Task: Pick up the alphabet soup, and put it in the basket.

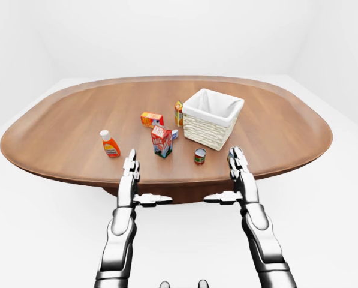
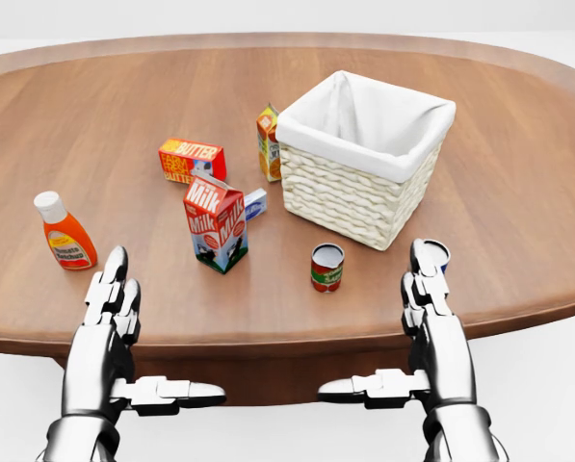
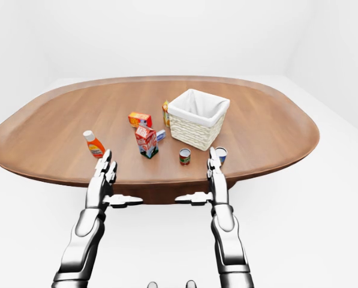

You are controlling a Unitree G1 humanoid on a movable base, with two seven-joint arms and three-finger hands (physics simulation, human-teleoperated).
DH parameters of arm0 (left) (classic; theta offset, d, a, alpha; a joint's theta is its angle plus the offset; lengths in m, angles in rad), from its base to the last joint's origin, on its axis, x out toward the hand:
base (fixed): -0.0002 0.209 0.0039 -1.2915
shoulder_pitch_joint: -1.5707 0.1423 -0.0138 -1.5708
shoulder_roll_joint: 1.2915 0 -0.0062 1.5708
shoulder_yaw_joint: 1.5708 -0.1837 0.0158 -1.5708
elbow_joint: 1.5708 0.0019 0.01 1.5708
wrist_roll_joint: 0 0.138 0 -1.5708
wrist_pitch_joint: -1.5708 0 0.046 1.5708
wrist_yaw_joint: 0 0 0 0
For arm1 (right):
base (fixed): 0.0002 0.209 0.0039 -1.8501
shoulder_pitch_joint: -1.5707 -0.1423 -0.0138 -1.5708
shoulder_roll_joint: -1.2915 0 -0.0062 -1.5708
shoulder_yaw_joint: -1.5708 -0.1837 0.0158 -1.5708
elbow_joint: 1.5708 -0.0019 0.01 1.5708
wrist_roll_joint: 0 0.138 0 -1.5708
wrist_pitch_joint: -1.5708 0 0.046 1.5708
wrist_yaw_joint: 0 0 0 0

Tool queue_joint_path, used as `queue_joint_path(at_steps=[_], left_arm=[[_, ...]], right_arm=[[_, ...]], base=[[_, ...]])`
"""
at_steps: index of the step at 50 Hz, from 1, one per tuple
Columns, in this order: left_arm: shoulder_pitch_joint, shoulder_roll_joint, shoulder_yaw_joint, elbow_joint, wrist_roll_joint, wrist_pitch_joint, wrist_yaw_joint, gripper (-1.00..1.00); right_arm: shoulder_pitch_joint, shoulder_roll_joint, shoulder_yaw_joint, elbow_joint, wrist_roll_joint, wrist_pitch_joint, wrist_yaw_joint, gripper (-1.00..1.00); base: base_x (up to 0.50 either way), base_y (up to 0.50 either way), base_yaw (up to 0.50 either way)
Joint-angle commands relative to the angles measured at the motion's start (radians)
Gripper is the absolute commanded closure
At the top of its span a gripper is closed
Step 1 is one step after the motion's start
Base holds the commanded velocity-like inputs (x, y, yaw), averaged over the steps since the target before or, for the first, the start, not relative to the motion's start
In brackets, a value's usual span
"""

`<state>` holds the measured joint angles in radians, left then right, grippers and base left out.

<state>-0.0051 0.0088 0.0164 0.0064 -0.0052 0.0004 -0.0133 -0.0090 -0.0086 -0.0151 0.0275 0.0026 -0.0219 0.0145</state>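
Two small cans stand on the wooden table near the white-lined wicker basket. One, with a red and green label, stands just below the basket's lower-left corner in the head view. The other, with a blue label, is half hidden behind my right hand's fingertips. The labels are too small to tell which is the alphabet soup. My left hand and right hand hover open at the table's near edge, palms facing, thumbs pointing inward, holding nothing.
A milk carton stands left of the red can, with a small blue-white box behind it. A butter box, an orange carton by the basket and an orange sauce bottle stand further left.
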Motion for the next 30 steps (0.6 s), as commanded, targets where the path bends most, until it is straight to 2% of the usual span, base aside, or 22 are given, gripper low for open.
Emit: queue_joint_path(at_steps=[1,4,6,7,9,10,11,13,15,16,18,20,23,26,27,30], left_arm=[[-0.002,0.015,0.021,-0.001,0.007,-0.001,-0.018,-1.0],[-0.001,0.014,0.022,0.003,-0.001,-0.007,-0.029,-1.0],[0.007,0.012,0.018,-0.023,0.003,-0.001,-0.031,-1.0],[0.009,0.012,0.017,-0.033,0.005,0.002,-0.032,-1.0],[0.009,0.011,0.017,-0.035,0.006,0.001,-0.032,-1.0],[0.011,0.011,0.018,-0.044,0.004,0.003,-0.033,-1.0],[0.011,0.012,0.02,-0.051,0.002,0.003,-0.034,-1.0],[0.026,0.014,0.022,-0.125,0.005,0.029,-0.03,-1.0],[0.032,0.014,0.024,-0.154,0.01,0.04,-0.029,-1.0],[0.044,0.016,0.026,-0.209,0.017,0.058,-0.026,-1.0],[0.05,0.016,0.032,-0.246,0.017,0.073,-0.029,-1.0],[0.052,0.016,0.042,-0.281,0.015,0.087,-0.028,-1.0],[0.056,0.017,0.059,-0.343,0.017,0.087,-0.019,-1.0],[0.062,0.018,0.072,-0.399,0.011,0.087,-0.02,-1.0],[0.064,0.017,0.081,-0.416,0.014,0.087,-0.012,-1.0],[0.062,0.018,0.09,-0.43,0.01,0.087,-0.012,-1.0]], right_arm=[[-0.018,-0.013,-0.025,0.055,0.004,-0.038,0.018,-1.0],[-0.02,-0.013,-0.026,0.058,0.001,-0.041,0.012,-1.0],[-0.025,-0.014,-0.029,0.062,0.003,-0.041,0.007,-1.0],[-0.026,-0.013,-0.033,0.056,0.015,-0.027,0.007,-1.0],[-0.018,-0.013,-0.031,0.033,0.019,-0.02,0.008,-1.0],[-0.009,-0.016,-0.026,0.006,-0.012,-0.05,-0.01,-1.0],[-0.007,-0.015,-0.027,-0.007,-0.014,-0.052,-0.012,-1.0],[0.005,-0.013,-0.035,-0.079,-0.005,-0.028,-0.019,-1.0],[0.01,-0.013,-0.037,-0.104,-0.009,-0.027,-0.024,-1.0],[0.022,-0.014,-0.036,-0.15,-0.015,-0.025,-0.026,-1.0],[0.033,-0.012,-0.036,-0.192,-0.014,-0.002,-0.024,-1.0],[0.038,-0.011,-0.04,-0.221,-0.017,-0.004,-0.028,-1.0],[0.039,-0.01,-0.051,-0.256,0.004,0.027,-0.023,-1.0],[0.043,-0.01,-0.053,-0.275,0.011,0.039,-0.021,-1.0],[0.046,-0.009,-0.056,-0.301,0.02,0.056,-0.02,-1.0],[0.044,-0.011,-0.064,-0.32,0.024,0.064,-0.024,-1.0]], base=[[0.0,0.0,0.0],[0.0,0.0,0.0],[0.0,0.0,0.0],[0.0,0.0,0.0],[0.0,0.0,0.0],[0.0,0.0,0.0],[0.0,0.0,0.0],[0.0,0.0,0.0],[0.0,0.0,0.0],[0.0,0.0,0.0],[0.0,0.0,0.0],[0.0,0.0,0.0],[0.0,0.0,0.0],[0.0,0.0,0.0],[0.0,0.0,0.0],[0.0,0.0,0.0]])
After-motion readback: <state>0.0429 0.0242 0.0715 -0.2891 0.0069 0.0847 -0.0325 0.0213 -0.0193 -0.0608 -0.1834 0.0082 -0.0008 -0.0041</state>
